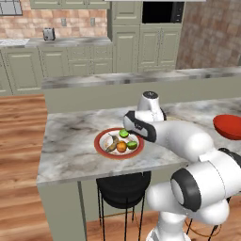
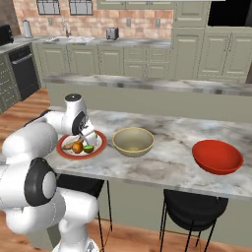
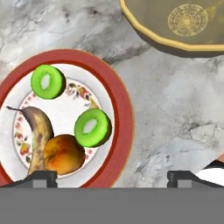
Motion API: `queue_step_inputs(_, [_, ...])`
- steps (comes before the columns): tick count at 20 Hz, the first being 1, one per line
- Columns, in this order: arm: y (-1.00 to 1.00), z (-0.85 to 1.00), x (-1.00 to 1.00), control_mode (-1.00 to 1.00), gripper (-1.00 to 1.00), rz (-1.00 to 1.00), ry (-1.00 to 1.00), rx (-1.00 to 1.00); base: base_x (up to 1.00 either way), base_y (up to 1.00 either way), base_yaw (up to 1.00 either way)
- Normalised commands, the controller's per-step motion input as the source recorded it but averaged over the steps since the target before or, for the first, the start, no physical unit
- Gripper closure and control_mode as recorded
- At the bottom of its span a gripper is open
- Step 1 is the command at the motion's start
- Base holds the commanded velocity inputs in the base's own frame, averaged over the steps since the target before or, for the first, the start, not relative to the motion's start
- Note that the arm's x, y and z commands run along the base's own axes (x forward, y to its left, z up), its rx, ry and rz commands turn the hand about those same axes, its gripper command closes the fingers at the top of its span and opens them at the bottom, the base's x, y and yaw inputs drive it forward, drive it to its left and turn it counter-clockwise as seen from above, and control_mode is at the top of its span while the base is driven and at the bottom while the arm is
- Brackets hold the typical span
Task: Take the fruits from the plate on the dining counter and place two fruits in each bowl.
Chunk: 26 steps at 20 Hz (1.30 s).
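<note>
The red-rimmed plate (image 3: 124, 109) lies on the dining counter (image 3: 175, 113) and carries all the fruits. These are two green kiwi halves (image 3: 48, 81) (image 3: 92, 127), an orange-red fruit (image 3: 64, 155) and a brownish banana (image 3: 39, 131). My gripper (image 3: 111, 178) hovers open just above the plate's edge on the side toward the tan bowl (image 3: 175, 22), with nothing between its fingers. From the right base view, the gripper (image 2: 89, 137) hangs over the plate (image 2: 64, 152), the tan bowl (image 2: 133, 141) sits just right of it, and the red bowl (image 2: 217, 156) is farther right.
Black stools (image 2: 192, 209) stand under the counter's near edge. A second, higher counter ledge (image 2: 147, 83) runs behind the dining counter. My own white arm (image 1: 179, 136) reaches across the counter and hides the tan bowl in the left base view.
</note>
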Motion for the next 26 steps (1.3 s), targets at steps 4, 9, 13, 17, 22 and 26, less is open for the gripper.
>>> queue_step_inputs(4, [0.06,-0.30,0.09,-1.00,-1.00,0.02,0.05,0.00,0.00,0.00,0.00])
queue_step_inputs(9, [0.11,-0.32,0.09,-1.00,-1.00,0.01,0.03,0.00,0.00,0.00,0.00])
queue_step_inputs(13, [0.08,-0.28,0.25,-1.00,-1.00,0.00,0.13,0.00,0.00,0.00,0.00])
queue_step_inputs(17, [0.00,-0.27,0.16,-1.00,-1.00,0.00,0.11,0.00,0.00,0.00,0.00])
queue_step_inputs(22, [0.00,-0.24,0.21,-1.00,-1.00,0.00,0.10,0.00,0.00,0.00,0.00])
queue_step_inputs(26, [0.01,-0.23,0.23,-1.00,-1.00,0.00,0.09,0.00,0.00,0.00,0.00])
